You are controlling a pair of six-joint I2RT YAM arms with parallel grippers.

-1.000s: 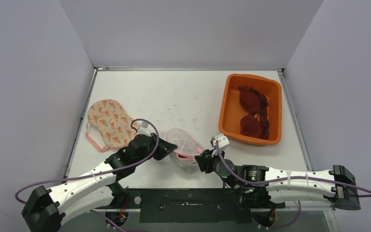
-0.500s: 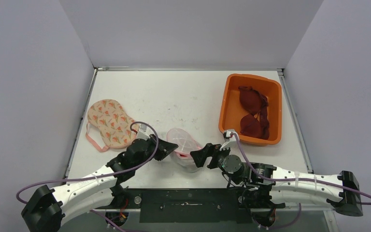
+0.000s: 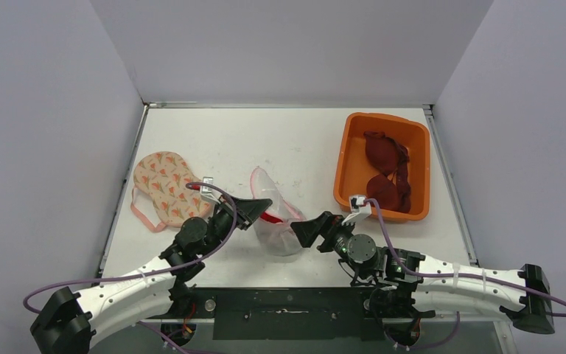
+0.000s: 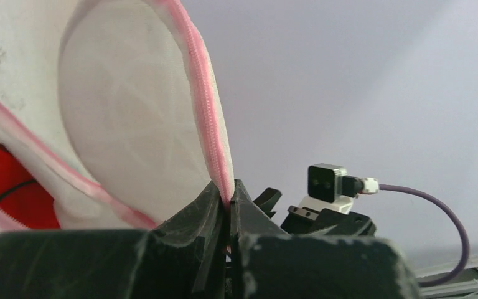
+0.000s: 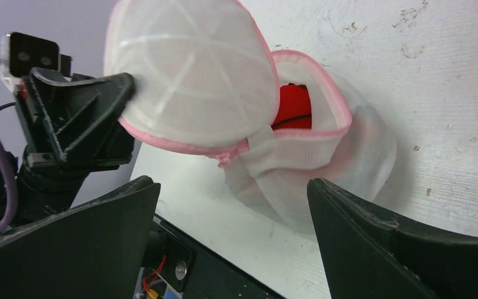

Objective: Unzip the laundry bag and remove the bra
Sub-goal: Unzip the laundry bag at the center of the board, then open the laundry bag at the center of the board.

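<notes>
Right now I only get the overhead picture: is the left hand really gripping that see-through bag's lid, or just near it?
Observer: Gripping. The left wrist camera shows the left hand pinched shut on the pink zipper edge of the flap.
Operator: And the other hand?
Observer: The right hand is wide open, holding nothing, the laundry bag ahead of it.
Operator: Anything inside?
Observer: The red bra shows through the open mouth.

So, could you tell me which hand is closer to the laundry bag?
Left. The left hand pinches the raised flap of the laundry bag; the right hand hangs open beside it.
</notes>
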